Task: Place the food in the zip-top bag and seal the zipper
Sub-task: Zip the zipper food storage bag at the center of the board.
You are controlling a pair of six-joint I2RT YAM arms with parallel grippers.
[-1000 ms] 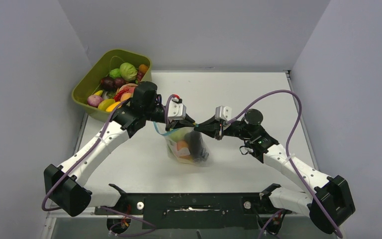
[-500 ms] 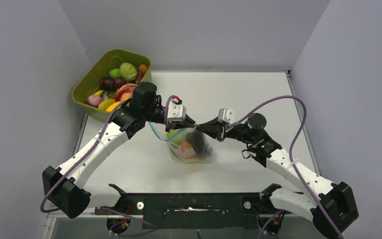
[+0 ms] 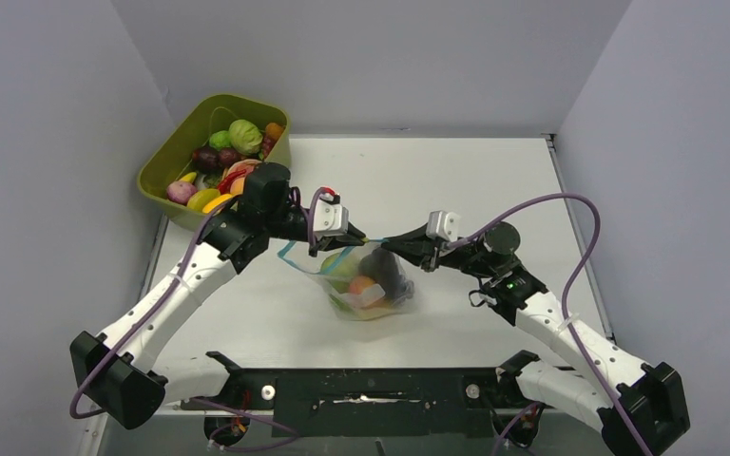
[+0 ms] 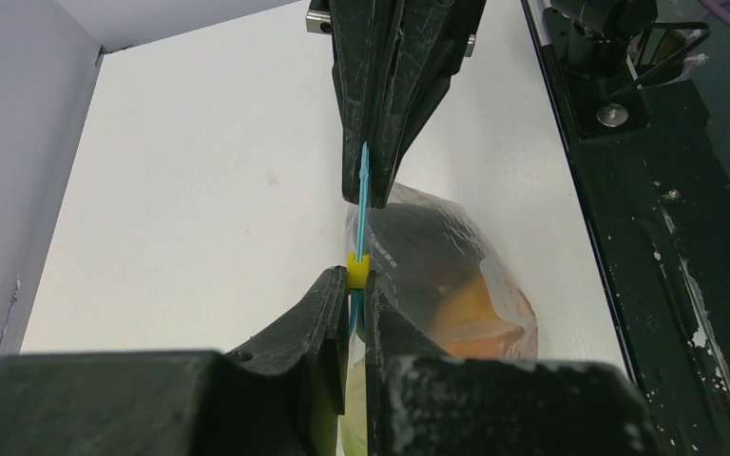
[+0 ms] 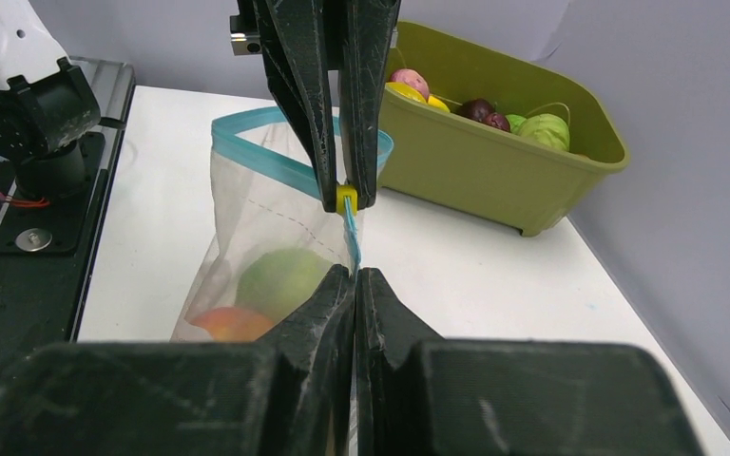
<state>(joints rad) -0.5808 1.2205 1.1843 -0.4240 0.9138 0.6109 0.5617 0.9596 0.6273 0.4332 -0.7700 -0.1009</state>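
Zip-top bag (image 3: pixel 371 285) loc: front-right of olive-green tub (image 3: pixel 166 166), well apart from it, over white table (image 3: pixel 494 180). Hangs from zipper (image 5: pixel 276 152), teal strip uppermost, body sagging below. Bottom contact w/ table: cannot tell. Contains food (image 3: pixel 363 285): green, orange and dark pcs, visible thru clear film.

L gripper (image 4: pixel 350 285): fingers together, clamped on zipper at yellow slider (image 4: pixel 357 270). R gripper (image 5: pixel 354 277): fingers together, pinched on zipper end, on side of slider away from tub. Tip-to-tip relation: facing, close, short taut run of strip between.

Zipper section on tub side of slider: bows out in open loop, mouth unsealed there. Section betw. slider and R gripper: thin single line, tracks pressed together.

Tub contents: more food, incl. green cabbage (image 3: pixel 244 135), plus purple, yellow and orange pcs. Arm approach: from opposite sides of bag, L arm just beside tub's near-right corner, R arm on side away from tub.
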